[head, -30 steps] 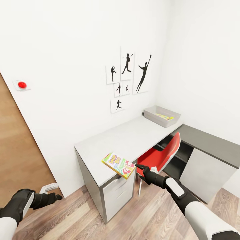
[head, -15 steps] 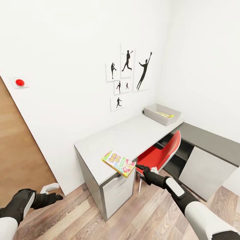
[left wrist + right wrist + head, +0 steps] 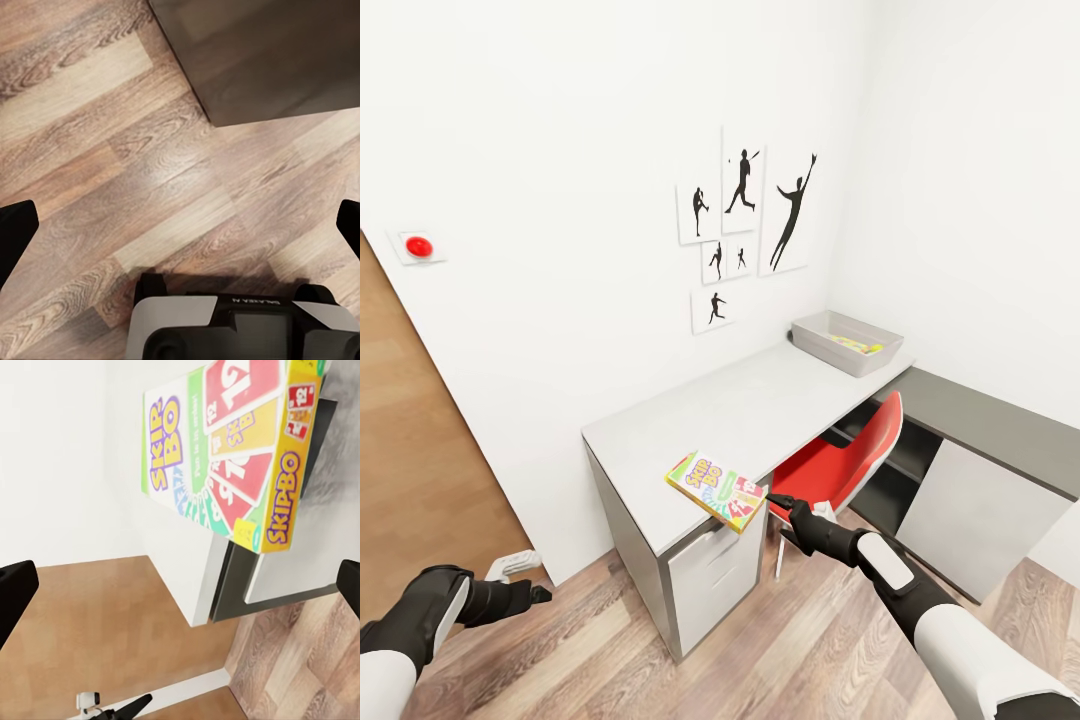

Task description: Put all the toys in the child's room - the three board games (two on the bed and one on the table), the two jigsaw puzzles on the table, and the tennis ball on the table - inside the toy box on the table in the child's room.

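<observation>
Head view: a white-walled corner of the child's room with a wood-plank floor (image 3: 800, 650) and a pale grey table (image 3: 730, 415) running along the wall to a toy box (image 3: 815, 345) at its far end, where a darker top joins it at a right angle. A red chair (image 3: 845, 465) is tucked under the table between the two tops. Open floor lies before the table's near corner. The right gripper (image 3: 772, 499) is open by the right end of a board game (image 3: 717, 491) that juts out over the table's near edge, its long axis running roughly across that edge, cover up. The left gripper (image 3: 542, 593) hangs low over the floor, well apart from the table. Left wrist view: bare planks and a dark panel's corner; the black fingers (image 3: 15, 229) sit wide at the picture's sides, released. Right wrist view: the board game (image 3: 232, 457) reads "SKIP-BO", above the table's corner; the fingers (image 3: 15, 592) are open, not pinching it, and the box rests on the table in the head view.
</observation>
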